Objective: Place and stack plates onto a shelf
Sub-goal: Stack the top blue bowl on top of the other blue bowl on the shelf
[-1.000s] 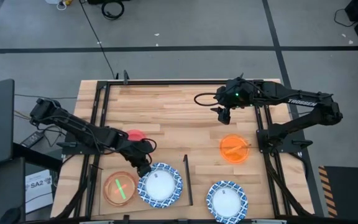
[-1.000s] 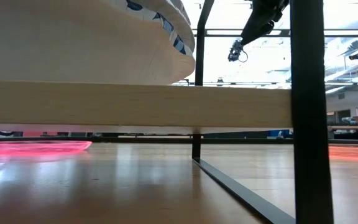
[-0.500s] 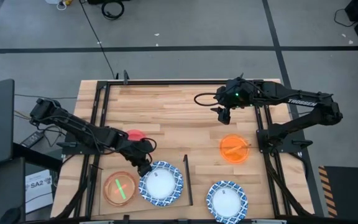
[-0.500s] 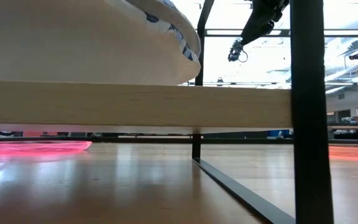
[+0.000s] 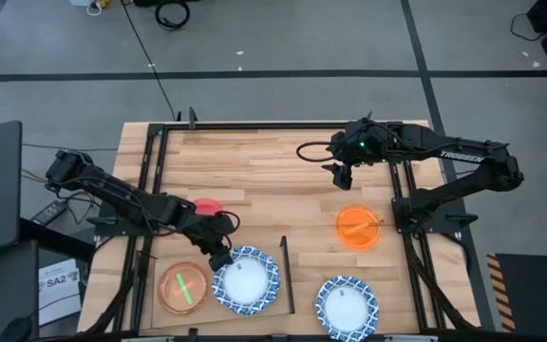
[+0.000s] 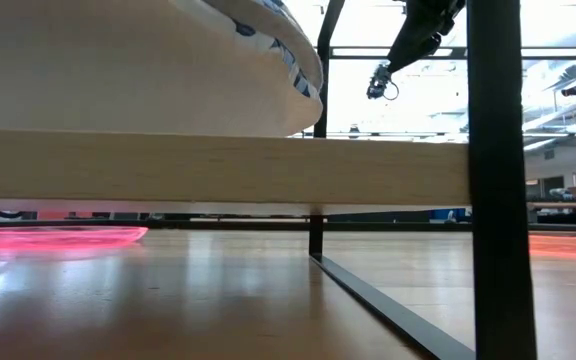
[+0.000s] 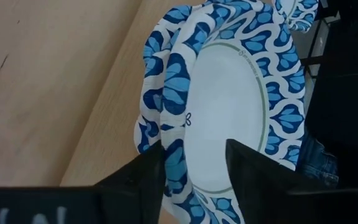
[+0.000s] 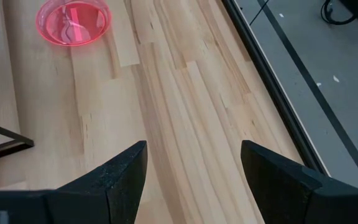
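Note:
A blue-and-white plate (image 5: 245, 282) lies on the pale shelf (image 5: 270, 319) at the near left. In the left wrist view it rests on another plate of the same kind (image 7: 151, 68). My left gripper (image 5: 220, 260) is open at the plate's far-left rim, one finger outside the rim and one over the white centre (image 7: 229, 106). An orange plate with a green strip in it (image 5: 183, 288) sits beside it on the shelf. My right gripper (image 5: 338, 177) hangs open above the far right of the table, holding nothing. My left gripper has the top plate's rim (image 7: 173, 155) between its parted fingers, which come slanting down from the table's far left. Whether either finger touches the rim, I cannot tell. The plate lies flat on the one beneath it.
A red plate (image 5: 207, 206) lies on the table behind the shelf, an orange plate (image 5: 359, 228) at the right and a blue-and-white plate (image 5: 347, 306) at the near right. A black bar (image 5: 285, 275) edges the shelf. Black frame rails (image 5: 406, 237) run along both sides.
In the low view the blue-and-white plate's rim on the shelf has shifted a little toward the table's right edge, then lain still. My right gripper has kept still.

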